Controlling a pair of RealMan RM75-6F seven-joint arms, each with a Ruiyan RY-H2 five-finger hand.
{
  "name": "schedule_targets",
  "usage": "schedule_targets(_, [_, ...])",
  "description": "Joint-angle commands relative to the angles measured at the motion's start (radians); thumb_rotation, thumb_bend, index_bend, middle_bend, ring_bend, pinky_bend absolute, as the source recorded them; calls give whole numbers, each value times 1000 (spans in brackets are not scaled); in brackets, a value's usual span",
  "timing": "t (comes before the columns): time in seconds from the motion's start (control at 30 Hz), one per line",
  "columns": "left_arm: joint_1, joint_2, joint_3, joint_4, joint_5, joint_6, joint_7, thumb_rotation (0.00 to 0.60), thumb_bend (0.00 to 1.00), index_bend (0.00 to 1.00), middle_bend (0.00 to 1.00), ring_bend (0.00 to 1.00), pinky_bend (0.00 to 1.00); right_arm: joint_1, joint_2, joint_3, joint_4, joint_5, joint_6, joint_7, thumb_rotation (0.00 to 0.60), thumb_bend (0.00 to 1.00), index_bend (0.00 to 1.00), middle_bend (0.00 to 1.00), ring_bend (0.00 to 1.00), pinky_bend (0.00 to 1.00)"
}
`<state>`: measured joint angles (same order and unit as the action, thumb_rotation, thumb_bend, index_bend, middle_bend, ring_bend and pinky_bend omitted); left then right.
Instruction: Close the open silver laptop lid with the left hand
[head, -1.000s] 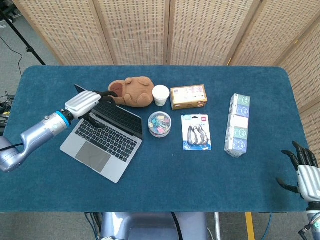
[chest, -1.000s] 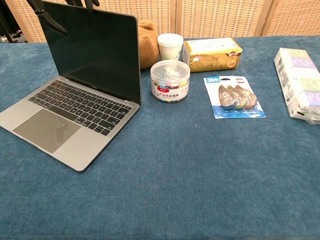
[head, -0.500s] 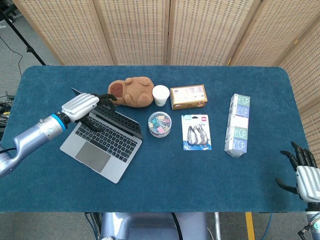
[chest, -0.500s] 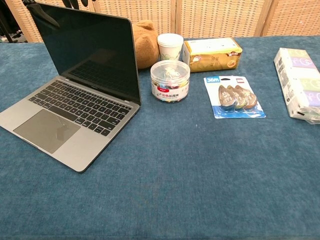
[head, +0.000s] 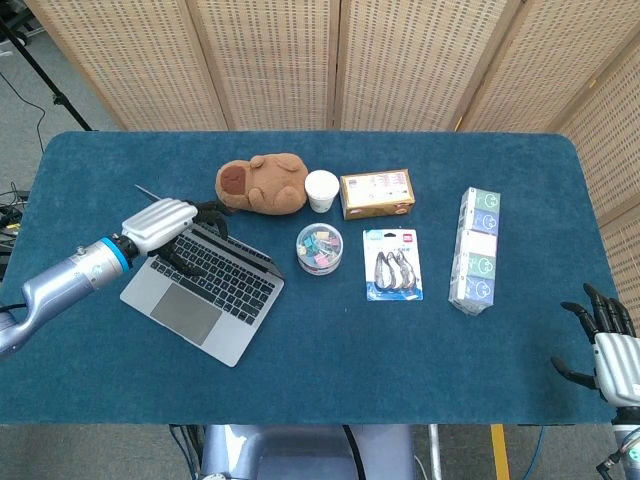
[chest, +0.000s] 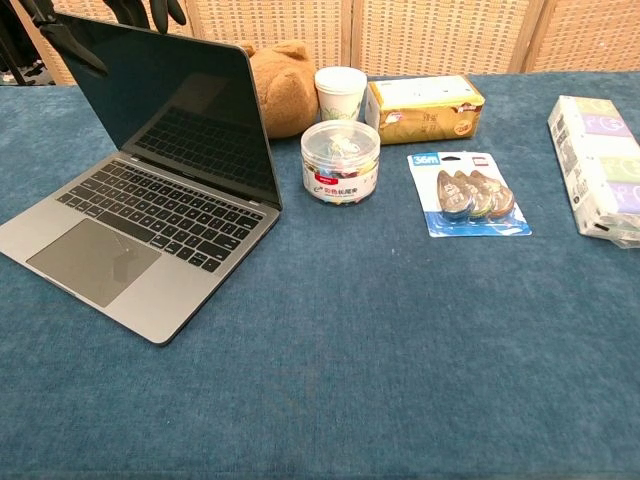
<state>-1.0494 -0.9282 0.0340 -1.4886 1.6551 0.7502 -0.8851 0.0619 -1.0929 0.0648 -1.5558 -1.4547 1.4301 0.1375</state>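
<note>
The silver laptop (head: 203, 290) lies at the table's left with its lid (chest: 170, 115) tilted forward over the keyboard (chest: 155, 212), partly shut. My left hand (head: 160, 222) rests on the lid's top edge. Its dark fingers (chest: 160, 10) hook over that edge, spread apart, and the thumb (chest: 72, 45) crosses the screen's upper left corner. It grips nothing else. My right hand (head: 608, 345) hangs off the table's near right corner, fingers apart and empty; the chest view does not show it.
Right behind the lid lies a brown plush toy (head: 262, 182). Beside it stand a white cup (head: 321, 190) and a tan box (head: 376, 193). A clear tub of clips (head: 319, 247) sits near the laptop's right corner. A correction tape pack (head: 393, 264) and a tissue pack (head: 478, 250) lie further right.
The lid has tipped forward toward the keyboard over the last second. My left hand has moved toward me with its top edge. The right hand stays put.
</note>
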Motion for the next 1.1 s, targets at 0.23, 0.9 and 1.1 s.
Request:
schedule_targets(0.23, [0, 48, 20, -54, 41, 1, -45, 600, 93, 412, 242, 321, 294, -1, 2, -4, -5, -6, 1, -4, 600, 228, 203, 0, 0, 0])
schedule_targets(0.9, [3, 79, 77, -111, 115, -6, -96, 600, 93, 415, 251, 329, 300, -5, 9, -9, -15, -15, 9, -8, 600, 227, 204, 0, 0, 0])
schedule_targets(1.1, [4, 88, 92, -129, 131, 5, -109, 600, 93, 415, 252, 331, 302, -5, 10, -10, -17, -15, 7, -11, 600, 227, 204, 0, 0, 0])
